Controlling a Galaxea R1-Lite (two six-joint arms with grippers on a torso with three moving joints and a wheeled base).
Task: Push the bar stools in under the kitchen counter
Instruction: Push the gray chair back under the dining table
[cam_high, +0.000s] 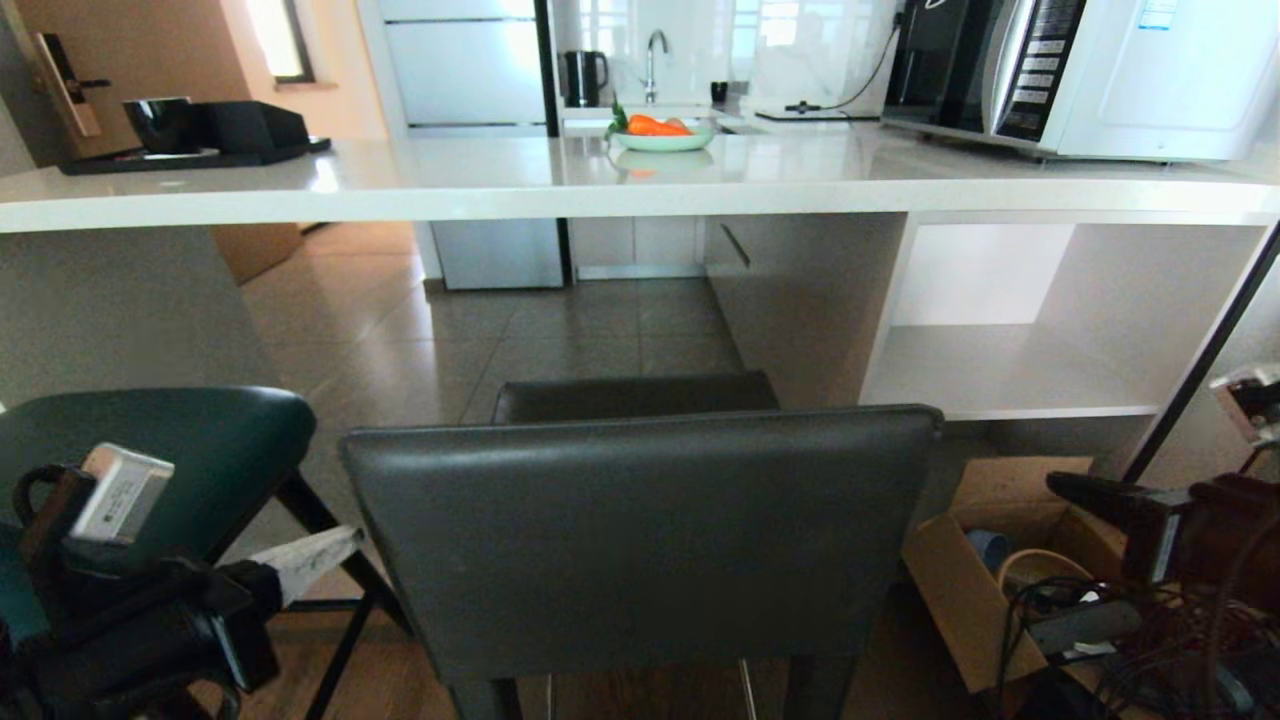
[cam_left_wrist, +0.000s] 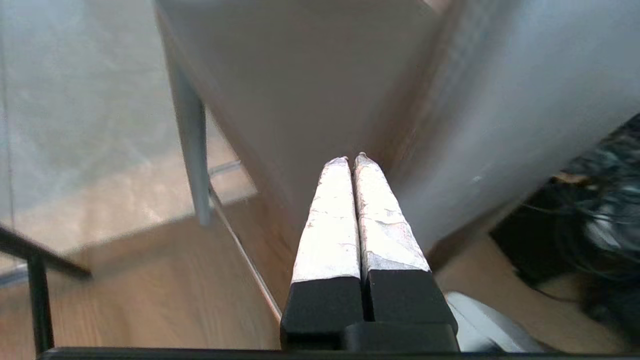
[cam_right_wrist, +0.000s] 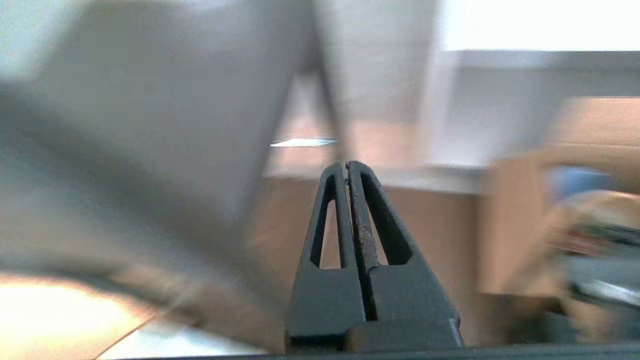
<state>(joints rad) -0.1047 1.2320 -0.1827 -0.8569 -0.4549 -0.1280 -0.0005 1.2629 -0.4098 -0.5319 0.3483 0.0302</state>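
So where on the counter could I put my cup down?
The counter is bare between the black tray and the carrot bowl, and again between the bowl and the microwave. The far left is taken by the tray, the far right by the microwave.

Black arms, white-taped left gripper (cam_left_wrist: 354, 161) tips
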